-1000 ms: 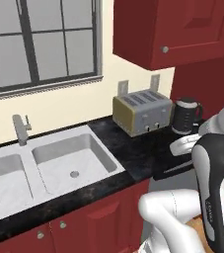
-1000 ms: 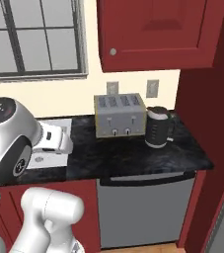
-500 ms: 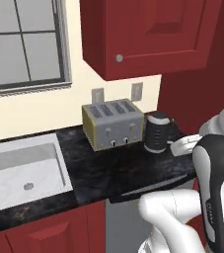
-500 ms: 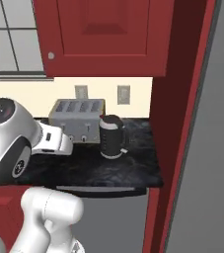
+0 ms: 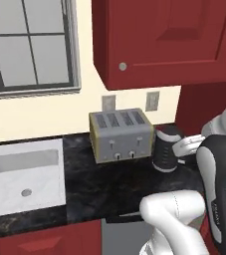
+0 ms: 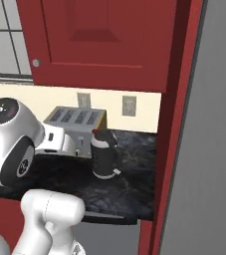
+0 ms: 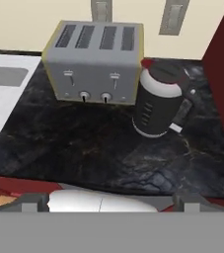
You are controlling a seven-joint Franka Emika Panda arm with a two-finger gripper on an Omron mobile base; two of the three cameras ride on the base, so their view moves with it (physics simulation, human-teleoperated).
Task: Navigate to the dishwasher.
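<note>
Under the black counter (image 5: 109,191), dishwasher (image 6: 109,234) front, toaster (image 7: 94,62) above

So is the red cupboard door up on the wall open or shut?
Shut. The cupboard door lies flat against its cabinet, with no gap at the edges and its small round knob facing out, above the toaster.

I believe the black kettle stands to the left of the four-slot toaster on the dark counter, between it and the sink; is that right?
Not quite. The kettle stands to the right of the toaster, on the side away from the sink. The hand view shows this plainly; both do sit on the dark counter.
</note>
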